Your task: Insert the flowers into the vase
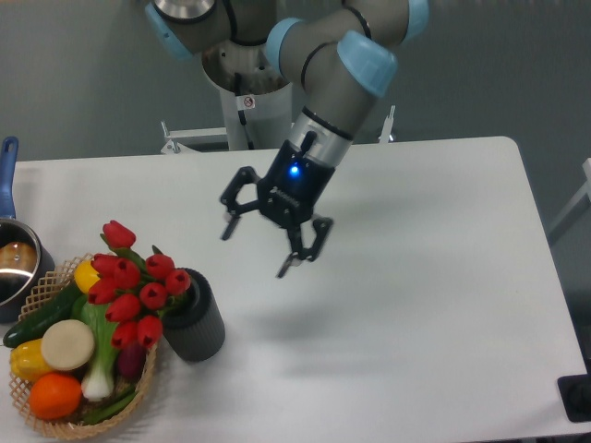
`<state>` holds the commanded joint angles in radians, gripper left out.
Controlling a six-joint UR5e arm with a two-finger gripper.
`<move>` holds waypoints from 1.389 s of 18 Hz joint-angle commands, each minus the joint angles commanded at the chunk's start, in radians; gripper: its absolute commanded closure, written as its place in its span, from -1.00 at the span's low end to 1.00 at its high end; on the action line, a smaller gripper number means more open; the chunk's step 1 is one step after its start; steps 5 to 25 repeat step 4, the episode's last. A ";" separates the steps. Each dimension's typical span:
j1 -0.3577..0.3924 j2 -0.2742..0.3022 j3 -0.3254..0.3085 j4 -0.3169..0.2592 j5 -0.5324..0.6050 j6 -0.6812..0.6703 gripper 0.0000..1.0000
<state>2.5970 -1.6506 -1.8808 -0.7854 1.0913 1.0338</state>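
The flowers [134,281] are a bunch of red tulip heads with green leaves, spreading left from the mouth of the vase and leaning over the wicker basket. Their stems are hidden, so I cannot tell how deep they sit in the vase. The vase [198,323] is a dark grey ribbed cylinder standing on the table just right of the basket. My gripper [253,255] is open and empty. It hovers above the table, up and to the right of the vase, apart from both vase and flowers.
A wicker basket [37,423] at the front left holds an orange, a cucumber, yellow peppers, a leek and a pale round item. A steel pot [13,263] with a blue handle stands at the left edge. The white table [416,305] extends to the right.
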 joint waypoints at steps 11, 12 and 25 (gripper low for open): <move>0.081 0.002 -0.014 -0.009 0.303 0.044 -1.00; 0.081 0.002 -0.014 -0.009 0.303 0.044 -1.00; 0.081 0.002 -0.014 -0.009 0.303 0.044 -1.00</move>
